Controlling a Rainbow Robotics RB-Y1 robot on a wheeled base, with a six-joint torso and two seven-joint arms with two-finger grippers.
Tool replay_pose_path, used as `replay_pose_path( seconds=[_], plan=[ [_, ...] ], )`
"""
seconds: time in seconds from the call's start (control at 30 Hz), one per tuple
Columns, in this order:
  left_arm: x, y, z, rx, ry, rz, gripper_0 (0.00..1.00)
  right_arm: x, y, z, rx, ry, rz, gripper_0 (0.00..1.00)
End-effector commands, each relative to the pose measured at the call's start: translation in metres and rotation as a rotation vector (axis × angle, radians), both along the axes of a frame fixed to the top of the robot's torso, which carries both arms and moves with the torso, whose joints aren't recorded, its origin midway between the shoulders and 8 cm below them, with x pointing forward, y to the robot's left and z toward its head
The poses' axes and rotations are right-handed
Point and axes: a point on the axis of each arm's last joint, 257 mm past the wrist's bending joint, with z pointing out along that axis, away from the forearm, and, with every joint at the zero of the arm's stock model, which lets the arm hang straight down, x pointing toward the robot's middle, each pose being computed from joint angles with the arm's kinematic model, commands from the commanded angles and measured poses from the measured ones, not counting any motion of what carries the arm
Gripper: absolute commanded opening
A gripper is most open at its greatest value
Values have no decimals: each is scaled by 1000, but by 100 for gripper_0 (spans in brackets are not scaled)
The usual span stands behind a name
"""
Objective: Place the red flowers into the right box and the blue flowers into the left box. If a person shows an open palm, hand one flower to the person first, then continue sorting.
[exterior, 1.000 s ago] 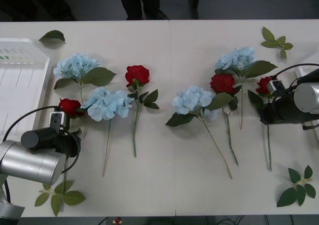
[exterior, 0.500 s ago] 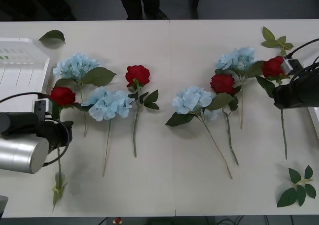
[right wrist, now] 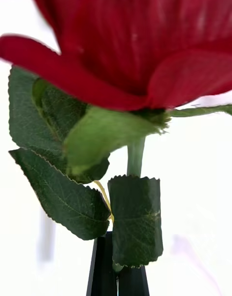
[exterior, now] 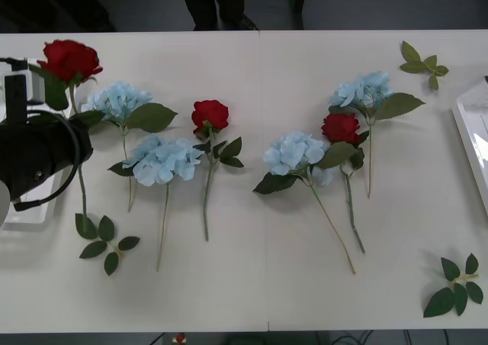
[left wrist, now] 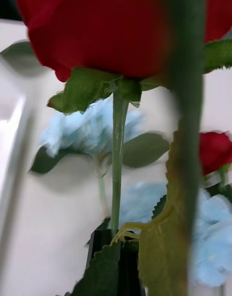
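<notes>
3 loose leaf sprigs point(exterior: 105, 240) on the white table point(exterior: 259, 284)

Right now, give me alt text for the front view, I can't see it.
The left gripper holds a red rose raised at the table's left edge, over the left box. Four blue hydrangeas and two more red roses lie across the white table.

Overhead front view; wrist close-ups on roses point(right wrist: 145, 45)
</notes>
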Motion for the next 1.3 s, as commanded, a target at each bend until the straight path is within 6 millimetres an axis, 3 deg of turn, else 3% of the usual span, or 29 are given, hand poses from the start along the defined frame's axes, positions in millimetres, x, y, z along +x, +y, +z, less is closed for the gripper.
replay_pose_path(
  seconds=[0.03,0.2,0.37,0.53,0.83,0.9,1.0,1.07,1.17,1.3],
  plan=[
    [13,-39,50,16,-148,-157,0,0,-45,26,-71,-8,-58,0],
    [8,-95,78,-69,-259,-326,0,3,-85,17,-68,-14,-130,0],
    [-7,-151,91,-163,-306,-479,0,11,-103,-5,-71,-19,-152,0],
    [-27,-212,105,-375,-348,-634,0,10,-116,-31,-68,-18,-168,0],
    [-41,-270,107,-512,-338,-800,0,11,-126,-57,-77,-21,-168,3],
    [-41,-280,111,-530,-362,-814,0,13,-125,-57,-78,-21,-162,15],
    [-39,-298,117,-583,-377,-831,0,17,-117,-59,-56,-29,-146,84],
    [-37,-308,119,-611,-376,-841,0,21,-111,-58,-38,-37,-133,98],
    [-32,-317,120,-630,-377,-842,0,26,-103,-55,-25,-44,-107,100],
    [-25,-334,122,-668,-364,-847,0,31,-79,-32,-10,-25,-1,100]
  ],
)
